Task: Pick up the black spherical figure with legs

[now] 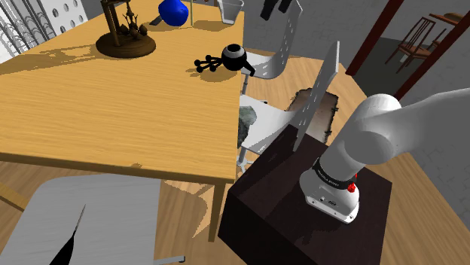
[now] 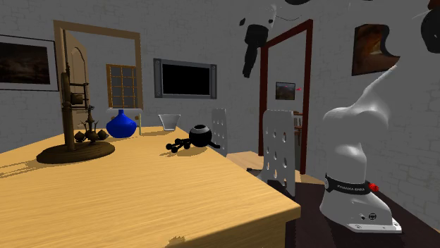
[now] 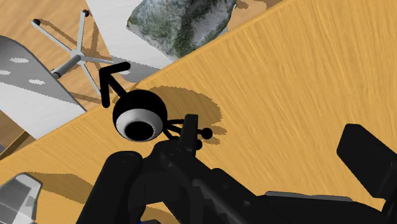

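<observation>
**Shoulder view: legged black ball near the table's edge**

Found on the wooden table (image 1: 113, 128), close to its edge: black spherical figure (image 1: 233, 55), pale-ringed opening on top, thin knobbed legs trailing toward 9 o'clock. At 9 o'clock of it, a dark round-based ornament (image 1: 126, 47); at 10 o'clock, a blue vase (image 1: 173, 11); at 12 o'clock, a clear cup (image 1: 231, 9). At 3 o'clock, just off the table, a white perforated chair (image 1: 280, 53). Dark box stand (image 1: 301, 211) at 5 o'clock, well apart.

Wrist view: gripper (image 3: 240, 159) with black fingers (image 3: 121, 184) spread wide, nothing between them, nothing held. Figure beyond the fingertips, by the table's edge, one leg reaching out past it. Mottled grey lump (image 3: 181, 22) on a chair seat farther off.

Second exterior view: gripper high at 1 o'clock of the figure, well apart.
</observation>
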Robot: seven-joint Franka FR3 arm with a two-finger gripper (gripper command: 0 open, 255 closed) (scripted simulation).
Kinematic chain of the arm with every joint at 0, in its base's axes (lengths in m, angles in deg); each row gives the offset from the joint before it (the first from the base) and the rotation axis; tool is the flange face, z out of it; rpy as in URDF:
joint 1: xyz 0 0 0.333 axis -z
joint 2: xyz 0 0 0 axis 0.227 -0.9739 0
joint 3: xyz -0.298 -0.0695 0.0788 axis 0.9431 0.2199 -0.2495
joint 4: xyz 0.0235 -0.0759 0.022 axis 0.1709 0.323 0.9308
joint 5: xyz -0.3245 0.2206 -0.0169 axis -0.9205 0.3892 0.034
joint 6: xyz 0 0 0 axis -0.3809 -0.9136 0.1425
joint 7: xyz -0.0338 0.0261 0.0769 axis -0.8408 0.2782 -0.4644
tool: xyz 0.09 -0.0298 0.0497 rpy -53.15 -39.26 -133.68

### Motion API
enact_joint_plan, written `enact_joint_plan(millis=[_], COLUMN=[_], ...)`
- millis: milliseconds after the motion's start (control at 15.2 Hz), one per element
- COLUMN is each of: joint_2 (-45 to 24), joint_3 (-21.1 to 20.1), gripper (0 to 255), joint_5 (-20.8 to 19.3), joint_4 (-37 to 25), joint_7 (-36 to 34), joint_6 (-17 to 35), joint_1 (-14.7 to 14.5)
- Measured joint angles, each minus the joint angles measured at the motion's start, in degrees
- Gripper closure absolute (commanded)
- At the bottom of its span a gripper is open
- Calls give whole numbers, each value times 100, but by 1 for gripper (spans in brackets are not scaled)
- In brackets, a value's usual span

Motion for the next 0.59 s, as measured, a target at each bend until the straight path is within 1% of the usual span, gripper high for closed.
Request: enact_joint_plan(millis=[132,396,594], joint_2=[-87,-713,-1305], joint_3=[57,470,754], gripper=[0,0,0], joint_5=[-31,-250,-392], joint_4=[-20,-134,-381], joint_7=[113,994,1710], joint_6=[30,260,374], joint_1=[-13,-110,-195])
